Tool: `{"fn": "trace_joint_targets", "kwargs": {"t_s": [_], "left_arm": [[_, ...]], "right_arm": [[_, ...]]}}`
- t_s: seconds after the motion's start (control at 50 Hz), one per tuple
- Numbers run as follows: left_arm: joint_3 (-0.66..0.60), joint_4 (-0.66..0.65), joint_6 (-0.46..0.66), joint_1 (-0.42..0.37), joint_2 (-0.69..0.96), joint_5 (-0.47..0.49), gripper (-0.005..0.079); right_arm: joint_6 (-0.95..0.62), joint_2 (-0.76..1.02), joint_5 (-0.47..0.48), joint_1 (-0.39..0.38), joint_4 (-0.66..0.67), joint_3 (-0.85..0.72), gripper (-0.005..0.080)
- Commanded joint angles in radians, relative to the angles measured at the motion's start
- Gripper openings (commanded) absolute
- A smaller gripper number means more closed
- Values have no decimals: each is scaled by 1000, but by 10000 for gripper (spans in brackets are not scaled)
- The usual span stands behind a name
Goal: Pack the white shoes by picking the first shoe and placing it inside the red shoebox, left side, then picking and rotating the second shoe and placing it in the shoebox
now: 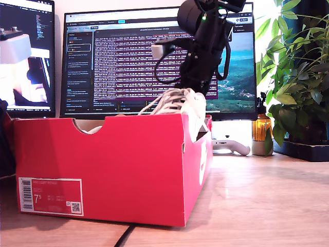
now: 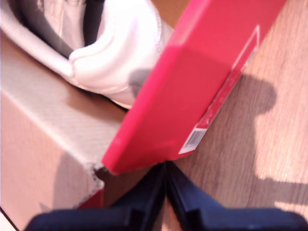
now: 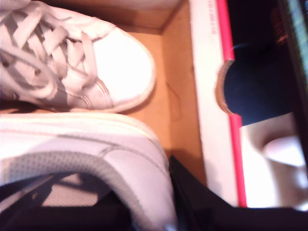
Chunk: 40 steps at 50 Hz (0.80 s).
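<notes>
The red shoebox [image 1: 113, 175] stands open on the wooden table, its label end facing the exterior camera. One white shoe [image 3: 96, 67] lies inside on the cardboard floor; its heel [image 2: 115, 53] shows near a box corner. The other white shoe [image 1: 187, 105] hangs tilted over the box's far end at the exterior view's right, partly below the rim. My second gripper [image 1: 193, 90] is shut on this shoe's heel collar [image 3: 139, 192]. My first gripper [image 2: 166, 173] is shut on nothing, just outside a corner of the shoebox [image 2: 192, 86] above the table.
Two monitors [image 1: 154, 56] stand behind the box. At the exterior view's right are a leafy plant [image 1: 298, 77], an amber bottle [image 1: 261, 128] and a white controller [image 1: 231, 146]. A black cable [image 1: 123, 236] runs out from under the box front.
</notes>
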Motion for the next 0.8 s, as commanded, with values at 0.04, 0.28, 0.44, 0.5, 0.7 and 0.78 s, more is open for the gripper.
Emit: {"fn": "trace_joint_targets", "kwargs": {"t_s": [0.04, 0.28, 0.44, 0.5, 0.7, 0.78], "left_arm": [[8, 4, -4, -3, 4, 12, -19], [8, 4, -4, -3, 4, 12, -19], [8, 4, -4, -3, 4, 12, -19], [8, 4, -4, -3, 4, 12, -19], [8, 4, -4, -3, 4, 12, -19], [8, 4, -4, -3, 4, 12, -19]], "right_arm": [[32, 63, -18, 23, -19, 3, -11], [31, 86, 40, 32, 54, 3, -10], [32, 86, 110, 36, 72, 3, 63], [35, 85, 129, 41, 74, 5, 104], [43, 85, 280, 66, 6, 59, 325], [44, 85, 296, 76, -76, 105, 387]]}}
